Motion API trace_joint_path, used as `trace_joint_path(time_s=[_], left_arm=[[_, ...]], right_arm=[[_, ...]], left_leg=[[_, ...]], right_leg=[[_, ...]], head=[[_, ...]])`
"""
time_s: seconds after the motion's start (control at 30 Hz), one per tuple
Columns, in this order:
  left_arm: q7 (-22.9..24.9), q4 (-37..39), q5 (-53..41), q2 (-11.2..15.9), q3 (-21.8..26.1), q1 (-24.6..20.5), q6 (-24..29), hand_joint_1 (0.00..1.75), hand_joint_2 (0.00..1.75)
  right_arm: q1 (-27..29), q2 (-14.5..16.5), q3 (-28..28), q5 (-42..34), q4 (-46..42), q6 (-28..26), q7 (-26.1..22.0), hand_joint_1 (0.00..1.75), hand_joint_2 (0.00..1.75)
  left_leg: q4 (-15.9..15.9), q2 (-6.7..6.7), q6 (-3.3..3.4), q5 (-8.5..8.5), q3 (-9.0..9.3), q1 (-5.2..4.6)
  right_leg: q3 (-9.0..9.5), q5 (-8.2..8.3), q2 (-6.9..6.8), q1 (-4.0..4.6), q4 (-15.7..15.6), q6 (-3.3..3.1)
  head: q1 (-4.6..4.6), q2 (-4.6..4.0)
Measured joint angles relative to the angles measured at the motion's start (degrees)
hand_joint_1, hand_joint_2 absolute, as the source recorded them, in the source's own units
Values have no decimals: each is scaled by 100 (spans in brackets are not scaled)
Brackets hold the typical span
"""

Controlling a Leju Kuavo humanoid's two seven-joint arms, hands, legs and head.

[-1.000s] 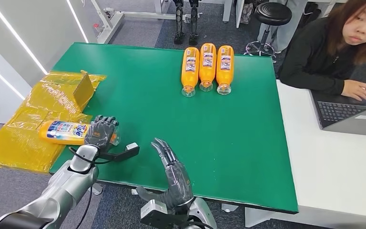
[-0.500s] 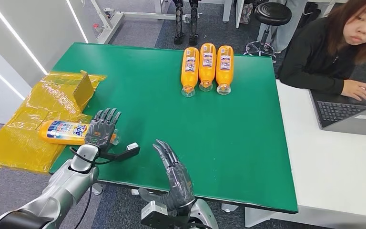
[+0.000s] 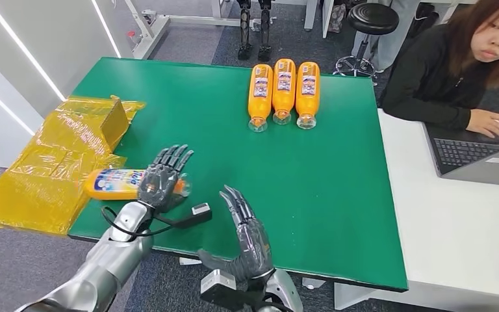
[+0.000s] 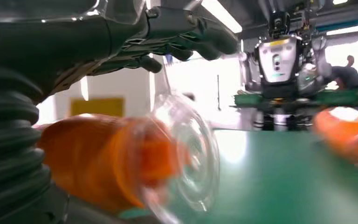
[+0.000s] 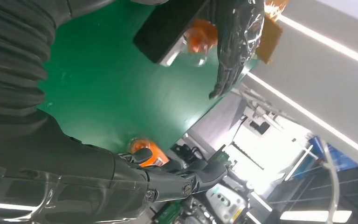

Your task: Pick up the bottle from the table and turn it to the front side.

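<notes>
The orange bottle (image 3: 118, 183) lies on its side at the 8 o'clock part of the green table (image 3: 338, 188), its base end over the table's left edge on the yellow plastic wrap (image 3: 45, 162) and its clear neck end (image 4: 186, 163) pointing toward 3 o'clock. The left hand (image 3: 162, 179) rests over the neck end with its fingers (image 3: 177, 156) spread apart and extended toward 1 o'clock; the left wrist view shows the fingers arched above the bottle rather than wrapped round it, so no secure hold is evident. The right hand (image 3: 248, 235) hovers near the table's front edge at 6 o'clock, fingers straight and slightly apart, holding nothing. Probable fault conditions: the bottle is round and smooth and would roll or skid under a flat palm; a push toward 9 o'clock would send it further onto the slack wrap or off the table. Closing on the tapered neck only would give a weak hold, and the heavier body could pivot downward on lifting. The label faces partly upward, so an over-rotation is possible. Three more orange bottles (image 3: 284, 91) lie side by side at 12 o'clock, close together. A person (image 3: 455, 65) sits at 2 o'clock by a laptop (image 3: 481, 159) and is not within reach of the hands.
</notes>
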Motion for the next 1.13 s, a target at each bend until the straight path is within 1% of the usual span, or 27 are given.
trace_joint_path(time_s=[0.07, 0.2, 0.27, 0.33, 0.4, 0.47, 0.6, 0.8, 1.13], left_arm=[[-483, -787, 1166, -134, -65, 379, -620, 0, 175], [-1429, -2494, 3857, -241, -258, 1149, -2257, 0, 175], [-1708, -3247, 4960, -268, -360, 1453, -2966, 0, 175], [-1790, -3808, 5661, -282, -471, 1660, -3350, 0, 175], [-1804, -4028, 5894, -286, -523, 1739, -3434, 0, 175], [-1804, -4053, 5916, -286, -529, 1746, -3438, 0, 175], [-1808, -4982, 6343, -299, -728, 2101, -3494, 0, 175], [-1808, -5264, 6338, -297, -748, 2226, -3511, 0, 175], [-1808, -5337, 6334, -298, -748, 2321, -3659, 0, 175]], right_arm=[[87, 8, -204, 6, -23, 0, -89, 0, 175], [305, 8, -662, -9, -193, -2, -284, 0, 175], [420, 6, -885, -24, -309, -2, -383, 0, 175], [526, -2, -1073, -26, -427, -2, -446, 0, 175], [573, -8, -1153, -20, -485, -2, -463, 0, 175], [578, -9, -1160, -19, -490, -2, -464, 0, 175], [963, -112, -1556, 63, -942, -2, -453, 0, 175], [1109, -158, -1650, 106, -1125, -2, -381, 0, 175], [1251, -185, -1729, 319, -1350, -2, -130, 0, 175]], left_leg=[[0, 7, 2, -3, 0, -1], [1, 5, 0, -10, 0, 0], [0, 2, 0, -10, -1, 3], [0, 2, -3, -12, -1, 4], [0, 4, -6, -14, -2, 4], [0, 5, -6, -14, -1, 4], [-1, 5, -9, -12, 2, 5], [-1, 4, -9, -12, 2, 5], [-1, 4, -9, -12, 2, 5]], right_leg=[[-1, 0, 6, -1, -3, 1], [-3, -3, 5, -1, -8, 4], [-3, -5, 3, 0, -8, 4], [-4, -6, 3, 0, -7, 4], [-4, -6, 4, 0, -6, 4], [-4, -6, 4, 0, -6, 4], [-1, -5, 4, 2, -3, 3], [-1, -5, 4, 2, -2, 3], [-1, -6, 4, 2, -2, 3]], head=[[0, 0], [-2, 0], [-2, 0], [-1, 0], [0, 0], [0, 0], [-2, 0], [-1, 0], [-2, 0]])
